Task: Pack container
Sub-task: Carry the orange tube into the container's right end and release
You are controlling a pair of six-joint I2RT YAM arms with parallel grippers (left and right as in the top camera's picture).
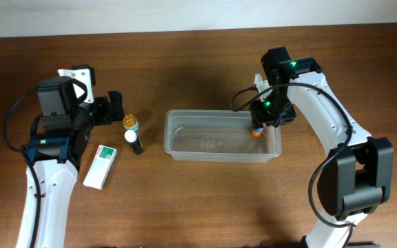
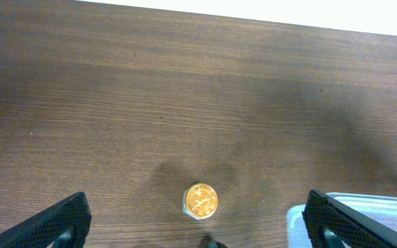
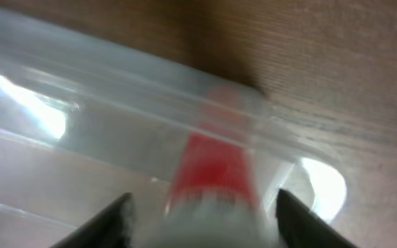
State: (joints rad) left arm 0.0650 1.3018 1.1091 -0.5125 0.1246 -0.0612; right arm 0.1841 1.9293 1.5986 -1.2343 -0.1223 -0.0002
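Observation:
The clear plastic container (image 1: 185, 156) lies mid-table. My right gripper (image 1: 262, 118) hangs over its right end. In the right wrist view its fingers (image 3: 202, 224) stand apart on either side of a blurred small red bottle with a white cap (image 3: 212, 172), with gaps showing on both sides. The container wall (image 3: 81, 103) is behind it. The bottle shows as an orange spot (image 1: 256, 131) inside the tub. My left gripper (image 1: 112, 108) is wide open and empty (image 2: 197, 233) over a gold-capped bottle (image 2: 200, 201) (image 1: 131, 122), which stands left of the container.
A dark bottle with a white cap (image 1: 135, 141) stands just in front of the gold-capped one. A white-and-green carton (image 1: 100, 165) lies flat at the left front. The container's corner (image 2: 364, 213) shows at the lower right of the left wrist view.

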